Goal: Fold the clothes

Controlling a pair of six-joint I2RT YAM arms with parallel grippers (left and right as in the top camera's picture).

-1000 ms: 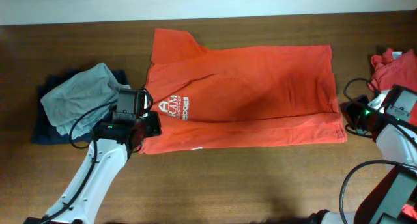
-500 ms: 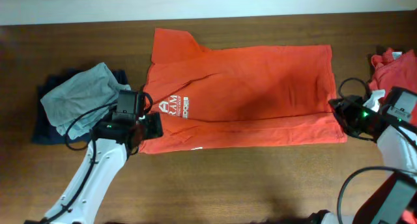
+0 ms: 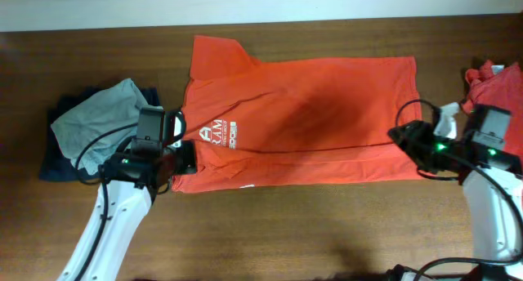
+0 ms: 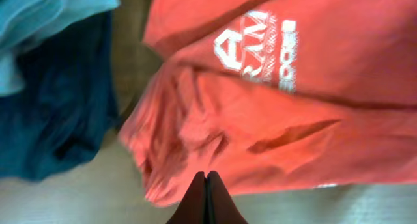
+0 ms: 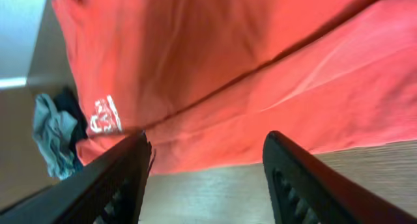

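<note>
Dark wooden table (image 3: 310,224), white wall (image 3: 245,3) strip along the far side. We see the red-orange T-shirt (image 3: 302,118) spread flat across the middle of the table, neck end toward the left arm and hem toward the right arm. Its near long edge is folded over in a strip, and one sleeve (image 3: 216,56) sticks out at the far left corner. The white chest logo (image 3: 216,136) faces up near the left end. The left gripper (image 3: 183,158) sits above the shirt's near-left corner. In its wrist view the two fingers (image 4: 197,199) are pressed together, tips well above the rumpled edge of the cloth; we cannot tell whether any fabric is caught between them. The right gripper (image 3: 406,142) is over the hem end, and its fingers (image 5: 117,178) stand clearly apart above the folded strip with nothing held. A grey garment (image 3: 98,122) lies on a navy garment (image 3: 57,158) just left of the shirt. A second red-orange garment (image 3: 490,81) is crumpled at the right edge of the table, apart from the spread shirt.
</note>
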